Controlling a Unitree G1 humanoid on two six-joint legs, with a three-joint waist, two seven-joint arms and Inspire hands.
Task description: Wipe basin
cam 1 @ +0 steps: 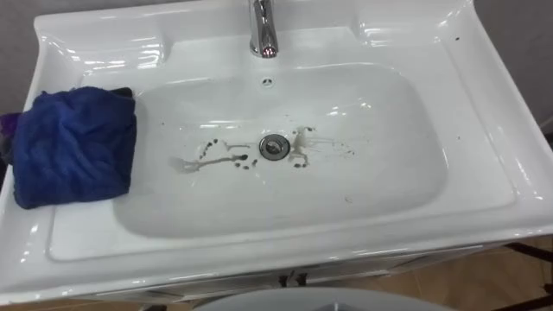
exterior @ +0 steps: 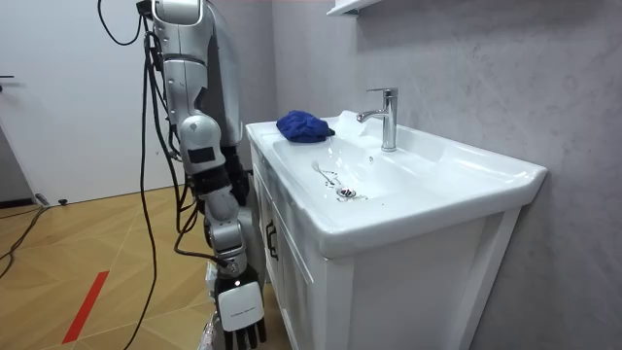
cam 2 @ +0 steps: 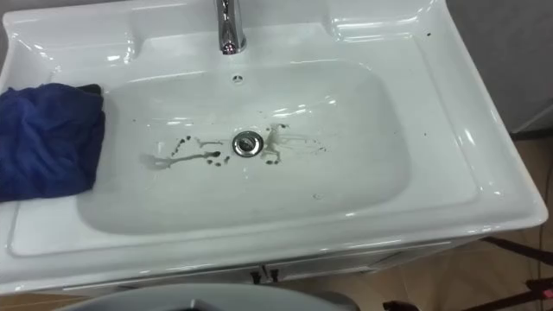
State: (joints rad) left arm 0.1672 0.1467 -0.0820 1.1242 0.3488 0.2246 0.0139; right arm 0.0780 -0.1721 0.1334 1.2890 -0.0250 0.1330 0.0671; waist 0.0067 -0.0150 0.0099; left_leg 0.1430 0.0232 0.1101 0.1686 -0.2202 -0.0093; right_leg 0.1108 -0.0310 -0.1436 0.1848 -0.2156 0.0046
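Observation:
The white basin (cam 1: 346, 186) lies below me, with dried brownish stains (cam 1: 210, 157) streaked on both sides of the metal drain (cam 1: 273, 146). A crumpled blue cloth (cam 1: 76, 147) rests on the basin's left rim, partly over the bowl's edge; in the room view the blue cloth (exterior: 303, 126) sits at the far end of the counter. I stand close against the front of the cabinet. My right hand (exterior: 240, 313) hangs low beside the cabinet, fingers relaxed, holding nothing.
A chrome faucet (cam 1: 263, 30) rises at the back middle of the basin, with an overflow hole just below it. The basin tops a white cabinet (exterior: 389, 282) against a grey wall. Wooden floor lies behind me.

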